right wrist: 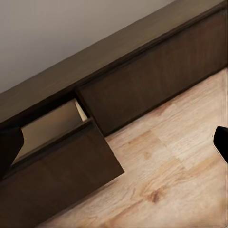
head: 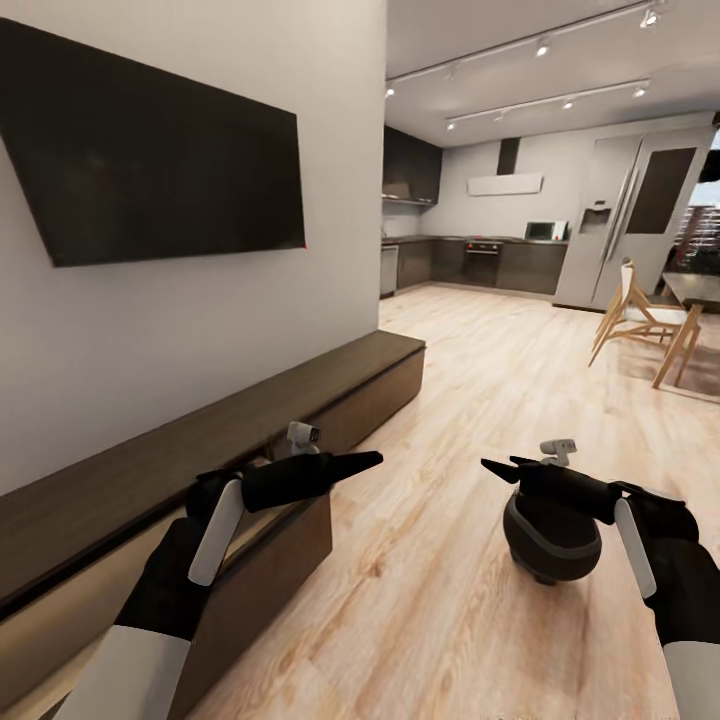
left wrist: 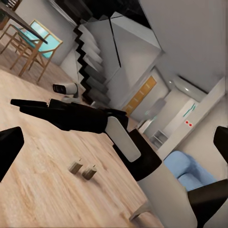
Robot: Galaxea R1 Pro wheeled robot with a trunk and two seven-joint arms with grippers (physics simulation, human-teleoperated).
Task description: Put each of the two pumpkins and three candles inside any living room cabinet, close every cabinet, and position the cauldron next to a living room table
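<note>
Cauldron (head: 551,540), the black round pot, stands on the pale wooden floor (head: 440,560) at the right side of the head view, directly under the right arm, so its mouth is mostly covered by the arm. The right gripper (head: 497,468) is held above and a little to the left of the cauldron, not touching it in any way I can confirm; in the right wrist view only the dark tips of its fingers (right wrist: 221,142) show at the two edges, far from each other, so the claw is spread and nothing is between them. The left gripper (head: 365,460) points to the right, away from the cabinet (head: 330,385), the long low dark-brown unit along the white wall under the black television (head: 150,160). From the head view I cannot tell its opening, but in the left wrist view its fingertips (left wrist: 9,149) sit wide apart at the borders, so it is spread too and empty. One drawer (right wrist: 57,156) of the cabinet is pulled out, showing a pale beige inside. Two candles (left wrist: 82,169), small beige-grey cylinders, lie close beside each other on the floor in the left wrist view, beyond the right arm. A kitchen and a wooden chair (head: 630,315) are in the background.
</note>
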